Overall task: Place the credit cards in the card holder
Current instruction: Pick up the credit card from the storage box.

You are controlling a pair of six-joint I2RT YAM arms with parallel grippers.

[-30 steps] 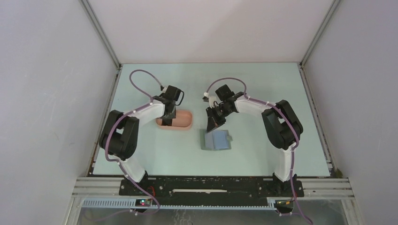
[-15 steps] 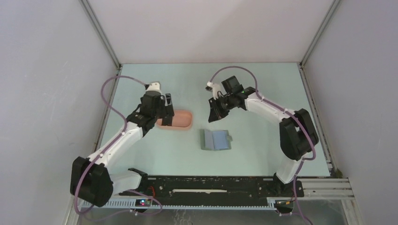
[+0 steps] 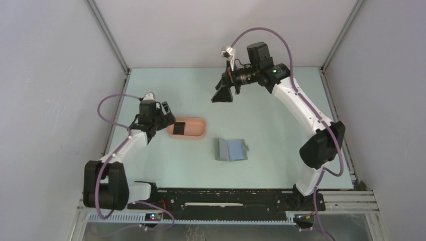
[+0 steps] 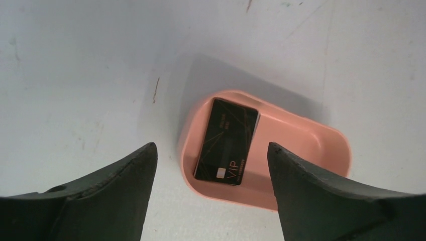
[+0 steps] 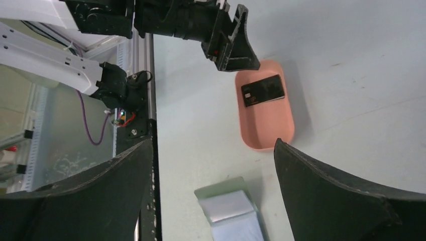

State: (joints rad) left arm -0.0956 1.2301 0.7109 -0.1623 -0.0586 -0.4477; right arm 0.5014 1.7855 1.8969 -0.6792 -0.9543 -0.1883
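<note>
One black credit card (image 4: 227,142) marked VIP lies flat in the left end of the pink tray (image 4: 311,135). My left gripper (image 4: 211,148) hovers open just above and left of that end, with nothing between its fingers. The card holder (image 3: 231,149) lies open on the table to the right of the tray (image 3: 193,129), bluish inside up. My right gripper (image 3: 221,95) hangs high over the table's back middle, open and empty. From the right wrist view I see the card holder (image 5: 228,208), the tray (image 5: 266,128) and the card (image 5: 262,90) far below my right gripper (image 5: 212,143).
Grey enclosure walls stand left, right and behind the pale green table (image 3: 281,100). The black base rail (image 3: 226,198) runs along the near edge. The left arm's purple cable (image 3: 108,103) loops out toward the left wall.
The right gripper rose up and back from the card holder and opened wide. The left gripper drew back leftward off the tray, jaws open.
</note>
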